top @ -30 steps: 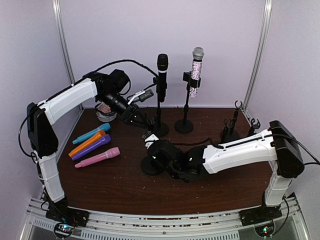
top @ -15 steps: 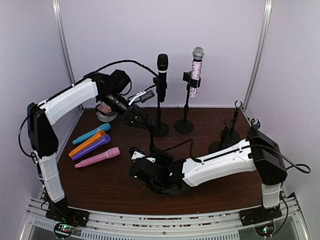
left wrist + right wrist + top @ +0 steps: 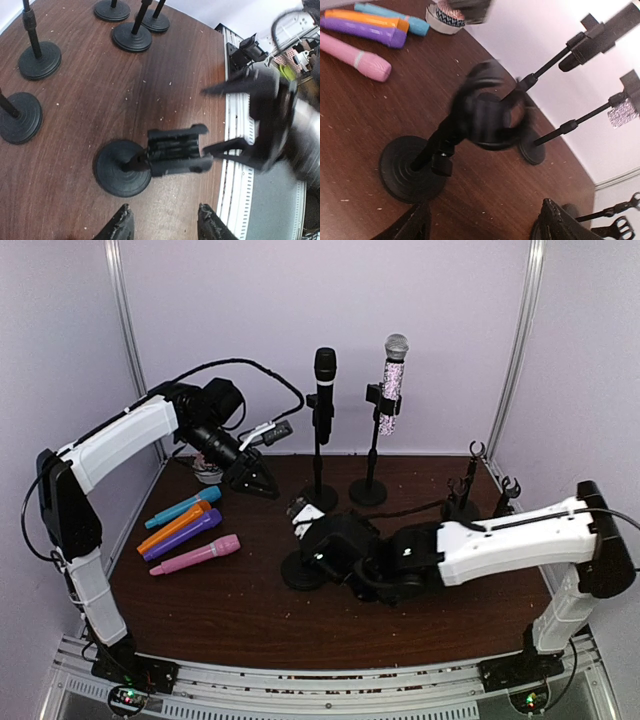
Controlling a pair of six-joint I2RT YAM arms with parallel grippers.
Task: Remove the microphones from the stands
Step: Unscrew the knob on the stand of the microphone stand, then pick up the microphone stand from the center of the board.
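Both claws open above the worktop (image 3: 230,610).
The left claw (image 3: 165,227) hangs parted; right claw (image 3: 490,225) spreads wide by a clip stand (image 3: 410,170); black microphone (image 3: 325,365) sits clipped upright behind.

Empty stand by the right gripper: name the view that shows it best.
Left wrist: the empty stand shows sharp from base to clip. The right wrist view shows its base clearly, but the clip is blurred. Top external shows little beyond its base; the right arm covers the rest.
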